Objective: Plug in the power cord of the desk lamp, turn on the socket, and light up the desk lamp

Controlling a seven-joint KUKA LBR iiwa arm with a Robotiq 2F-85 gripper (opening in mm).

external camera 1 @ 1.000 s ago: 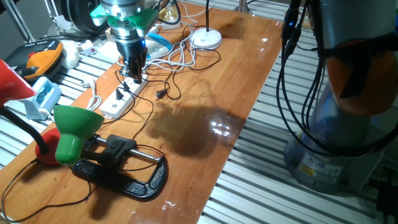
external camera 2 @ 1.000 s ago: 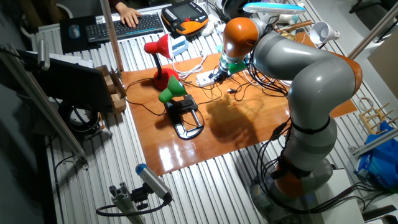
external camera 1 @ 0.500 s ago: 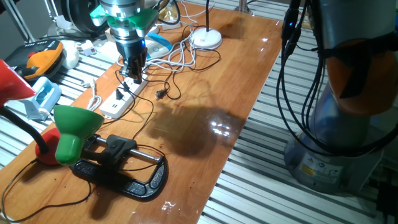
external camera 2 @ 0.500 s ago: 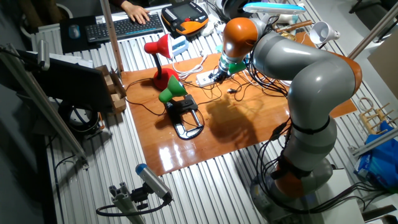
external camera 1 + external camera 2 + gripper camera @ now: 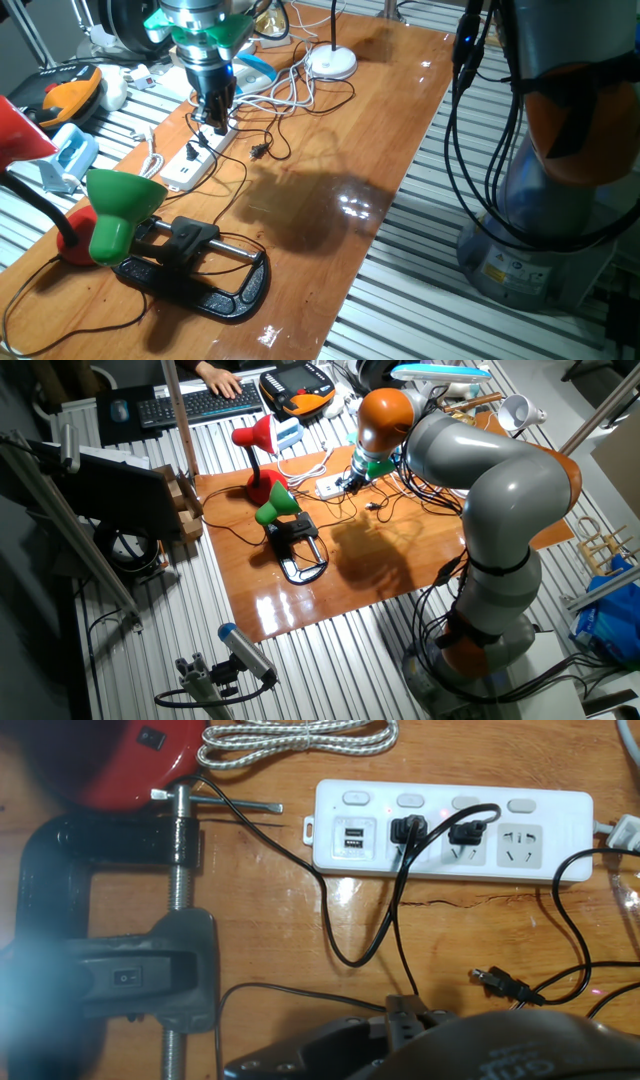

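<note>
The socket (image 5: 193, 161) is a long white power strip on the wooden table; it also shows in the other fixed view (image 5: 330, 486) and the hand view (image 5: 520, 845). Two black plugs (image 5: 405, 828) sit in its outlets, side by side. A third black plug (image 5: 497, 982) lies loose on the table, also seen in one fixed view (image 5: 258, 151). A green desk lamp (image 5: 120, 205) is held in a black clamp (image 5: 200, 280). My gripper (image 5: 216, 120) hangs well above the table, jaws together, fingertips at the bottom of the hand view (image 5: 405, 1010). A thin black cord runs up to them.
A red lamp (image 5: 255, 440) stands left of the green one. A white lamp base (image 5: 332, 62) and white cables lie behind the strip. An orange pendant (image 5: 70, 90) and a keyboard (image 5: 195, 400) sit beyond the table's edge. The arm's base (image 5: 560, 150) stands at the right.
</note>
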